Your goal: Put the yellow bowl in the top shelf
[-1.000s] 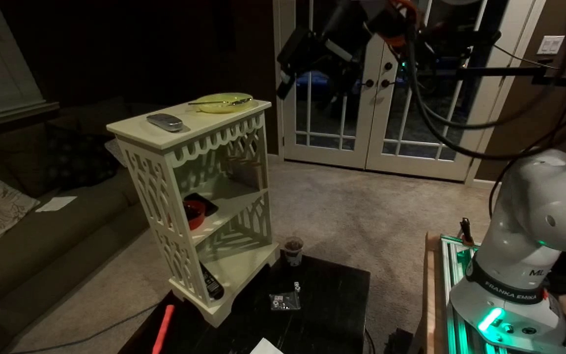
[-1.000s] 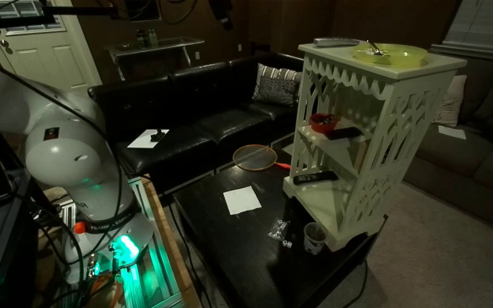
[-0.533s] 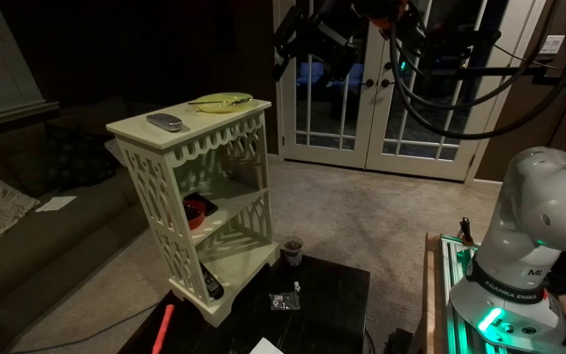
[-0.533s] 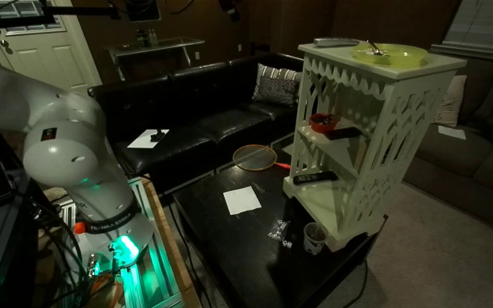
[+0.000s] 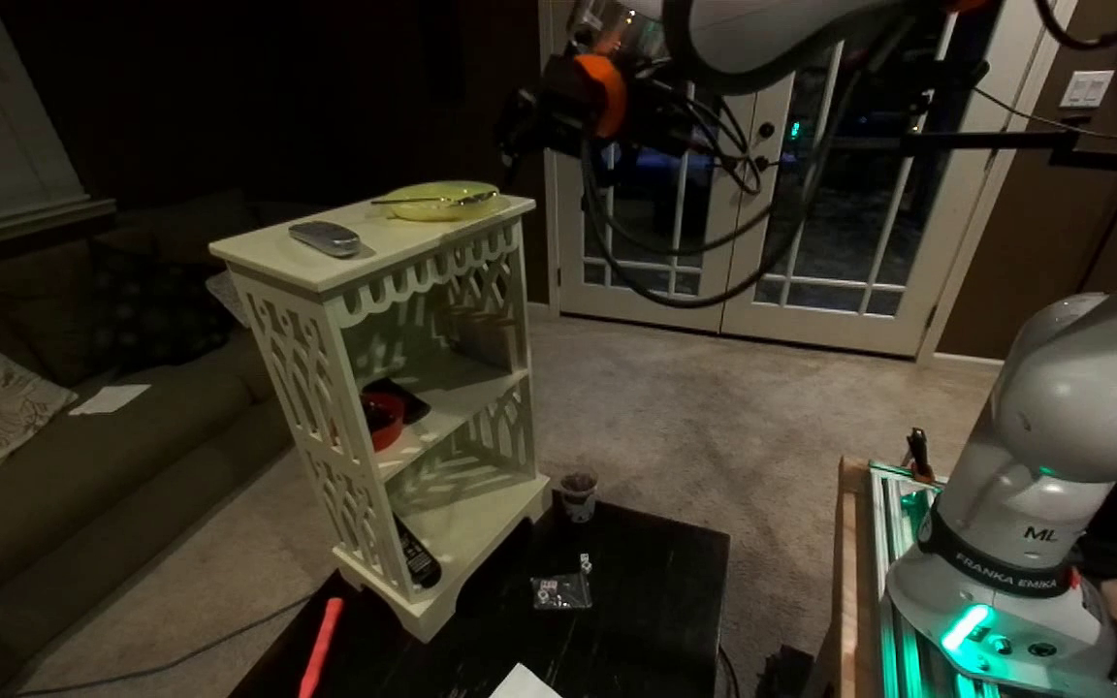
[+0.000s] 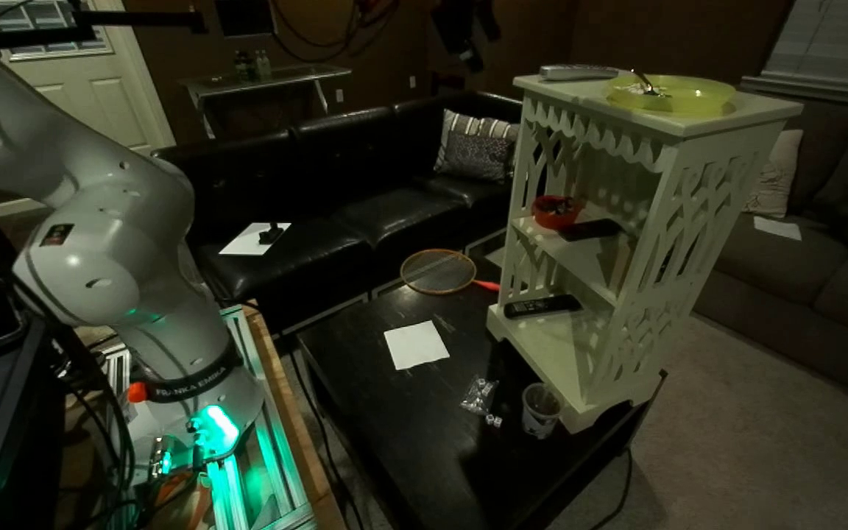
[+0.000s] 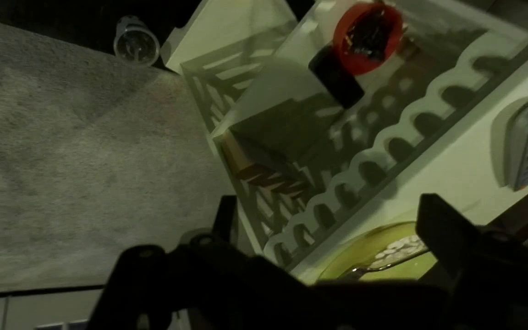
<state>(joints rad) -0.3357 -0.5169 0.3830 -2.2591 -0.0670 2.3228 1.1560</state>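
The fingers (image 7: 224, 220) stand spread, with nothing pinched between them. The gripper (image 7: 329, 200) has swung toward the rack (image 6: 661, 207) in both exterior views, while the yellow bowl (image 7: 353, 253), at four o'clock in the wrist view, has not moved from the rack's flat top (image 7: 447, 183); I take this for the approach, with lifting and lowering both to come. A metal utensil (image 7: 356, 273) and white bits (image 7: 399, 250) lie in the bowl (a tilt could spill them). The top shelf (image 7: 287, 81) lies toward twelve o'clock, with a red bowl (image 7: 358, 64) on it near one.
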